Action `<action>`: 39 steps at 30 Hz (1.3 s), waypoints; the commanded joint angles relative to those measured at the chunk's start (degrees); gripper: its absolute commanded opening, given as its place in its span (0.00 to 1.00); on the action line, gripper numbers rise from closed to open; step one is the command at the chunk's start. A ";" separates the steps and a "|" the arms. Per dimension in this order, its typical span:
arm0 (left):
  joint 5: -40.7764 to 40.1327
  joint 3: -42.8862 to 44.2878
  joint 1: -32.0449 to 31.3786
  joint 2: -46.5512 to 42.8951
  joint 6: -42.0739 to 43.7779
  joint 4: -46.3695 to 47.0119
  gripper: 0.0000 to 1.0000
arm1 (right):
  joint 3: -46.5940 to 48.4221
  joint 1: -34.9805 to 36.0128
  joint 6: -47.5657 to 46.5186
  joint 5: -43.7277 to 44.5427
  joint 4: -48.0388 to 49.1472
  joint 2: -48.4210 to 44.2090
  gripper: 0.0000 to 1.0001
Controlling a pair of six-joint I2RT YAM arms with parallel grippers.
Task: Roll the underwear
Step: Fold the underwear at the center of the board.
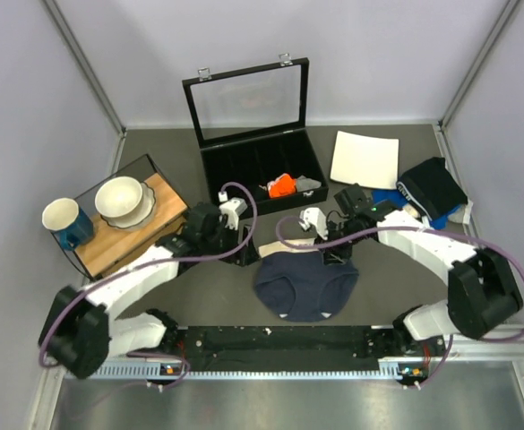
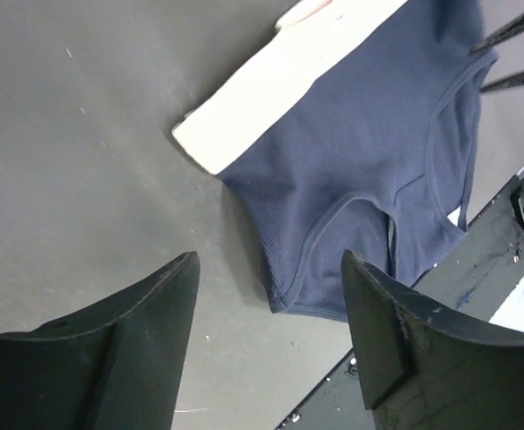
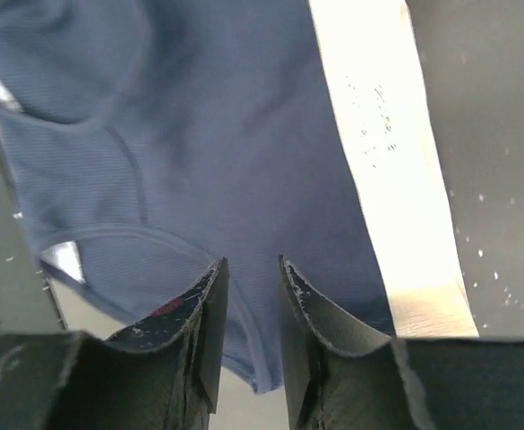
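The underwear [image 1: 306, 285] [image 2: 369, 170] [image 3: 226, 161] was seen lying spread flat on the dark grey table [image 1: 387, 296], near the front edge, between the two arms. It was not yet rolled. Its pale waistband [image 1: 281, 244] [image 2: 279, 85] [image 3: 387, 179] was turned to the far side, and the narrow lower part was pointed toward the black rail [image 1: 288, 339] at the arm bases, close to it.

The left gripper [image 1: 242, 253] [image 2: 269, 269] was held just beside the left end of the waistband. Its jaws were spread wide, and nothing was gripped between them; bare table and a corner of the blue cloth were seen through the gap.

The right gripper [image 1: 338, 255] [image 3: 251, 269] was placed over the right part of the garment, near the waistband. Its fingers [image 3: 208, 322] were brought close together, with only a thin slit left. No cloth was pinched there.

Behind the garment a black case [image 1: 244, 166] was set with its clear lid raised. A small orange cloth [image 1: 282, 185] and a grey cloth [image 1: 309, 184] were laid inside it. To the right a white sheet [image 1: 365, 159] and a dark folded garment [image 1: 433, 186] were placed. At the left, a wooden board [image 1: 127, 235] was seen with a pale bowl [image 1: 123, 199] on it and a mug [image 1: 64, 219] at its left end.
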 commanded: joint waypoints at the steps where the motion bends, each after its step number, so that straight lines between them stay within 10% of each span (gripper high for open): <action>1: 3.82 6.05 0.04 10.47 -5.80 1.14 0.65 | 0.39 -3.69 8.34 11.83 4.54 6.19 0.26; 31: -0.93 27.51 -1.63 39.58 2.19 -12.14 0.41 | -1.36 -8.09 9.94 22.76 6.56 10.95 0.29; 39: -5.05 35.85 -1.89 42.83 5.18 -17.49 0.02 | -1.45 -8.00 9.94 22.41 6.39 10.16 0.29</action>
